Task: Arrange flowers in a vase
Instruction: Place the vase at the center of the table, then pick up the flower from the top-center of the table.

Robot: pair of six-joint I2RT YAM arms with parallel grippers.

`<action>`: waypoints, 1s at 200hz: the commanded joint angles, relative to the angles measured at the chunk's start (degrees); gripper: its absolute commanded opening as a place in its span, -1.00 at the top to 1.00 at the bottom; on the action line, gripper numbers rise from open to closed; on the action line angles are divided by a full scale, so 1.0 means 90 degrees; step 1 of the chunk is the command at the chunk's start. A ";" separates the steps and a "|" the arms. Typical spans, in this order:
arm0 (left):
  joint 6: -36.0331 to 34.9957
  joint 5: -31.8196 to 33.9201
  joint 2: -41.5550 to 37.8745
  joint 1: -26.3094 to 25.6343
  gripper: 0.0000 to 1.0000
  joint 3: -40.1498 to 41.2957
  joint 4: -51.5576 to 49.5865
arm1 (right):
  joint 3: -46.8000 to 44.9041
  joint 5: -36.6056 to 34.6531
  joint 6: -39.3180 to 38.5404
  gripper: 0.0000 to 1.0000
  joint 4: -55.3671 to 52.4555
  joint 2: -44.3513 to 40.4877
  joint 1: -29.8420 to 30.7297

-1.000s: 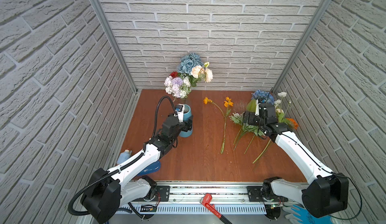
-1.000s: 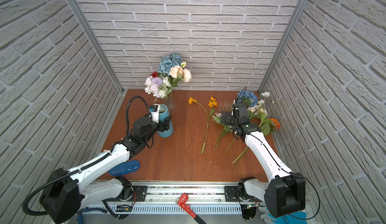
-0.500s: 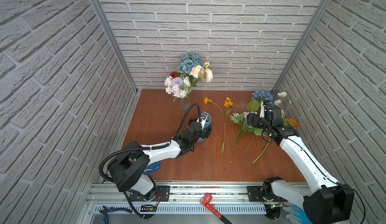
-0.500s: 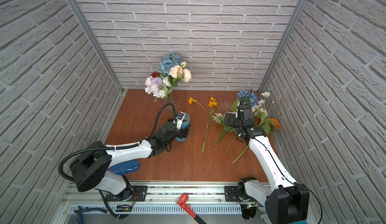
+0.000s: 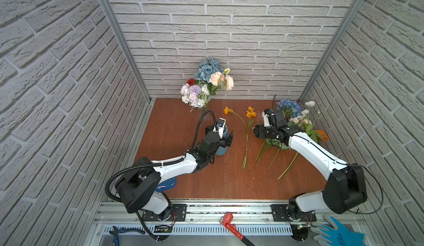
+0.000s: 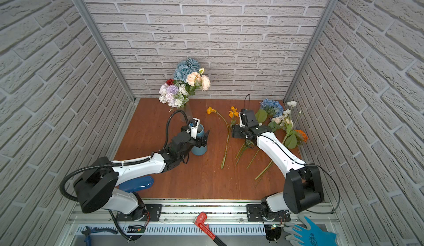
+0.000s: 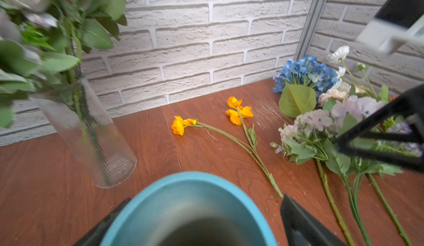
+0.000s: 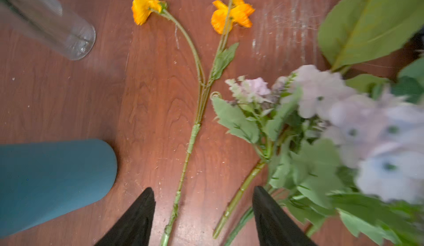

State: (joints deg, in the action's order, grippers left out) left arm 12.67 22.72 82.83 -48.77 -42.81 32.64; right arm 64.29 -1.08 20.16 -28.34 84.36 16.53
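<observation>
The right claw (image 8: 202, 217) is closing but still empty, low over the desk (image 8: 68, 95) — the stem of the yellow flower (image 8: 193, 132) runs lengthwise between its fingers (image 8: 137, 217), blooms pointing away. This arm is the nearer one; the left claw (image 7: 204, 199) straddles the blue vase (image 7: 188, 180) — grip unclear.

Two robot arms, the left arm (image 5: 174, 164) and the right arm (image 5: 309, 148), share one table (image 5: 172, 123) with two vases: one glass vase (image 7: 96, 146) holding one bouquet (image 5: 206, 82), and one teal vase (image 5: 222, 150). One forked stem (image 5: 247, 139) bears three orange blooms (image 7: 181, 124) beside one heap of loose flowers (image 5: 288, 108). Up front: one red pipe wrench (image 5: 230, 224), one pair of pliers (image 5: 117, 233).
</observation>
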 commanded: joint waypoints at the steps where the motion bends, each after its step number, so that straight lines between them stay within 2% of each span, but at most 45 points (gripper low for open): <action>1: 0.0029 0.0158 -0.0446 -0.0001 -0.96 -0.0060 0.0425 | 0.0311 -0.0117 0.0342 -0.25 -0.0037 0.0490 0.0189; 65: 0.0302 0.0125 -0.1430 0.0209 -0.97 0.0149 -0.0231 | 0.1061 -0.0473 0.0815 -0.09 -0.0068 0.1955 0.0443; 123: 0.1270 -0.0951 -0.2291 0.1498 -0.97 0.0662 -0.0552 | 0.1634 -0.0661 0.0971 0.03 -0.0208 0.2883 0.0627; 173: 0.1424 -0.0943 -0.2698 0.1862 -0.97 0.0980 -0.0707 | 0.1860 -0.1235 0.1155 0.13 -0.0381 0.3433 0.0691; 200: 0.1494 -0.0951 -0.2669 0.1913 -0.97 0.1036 -0.0662 | 0.1917 -0.1276 0.1208 0.14 -0.0381 0.3645 0.0699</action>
State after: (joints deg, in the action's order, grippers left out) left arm 24.71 14.87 59.40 -32.14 -34.20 25.23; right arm 80.38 -10.02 29.61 -30.92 115.77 22.52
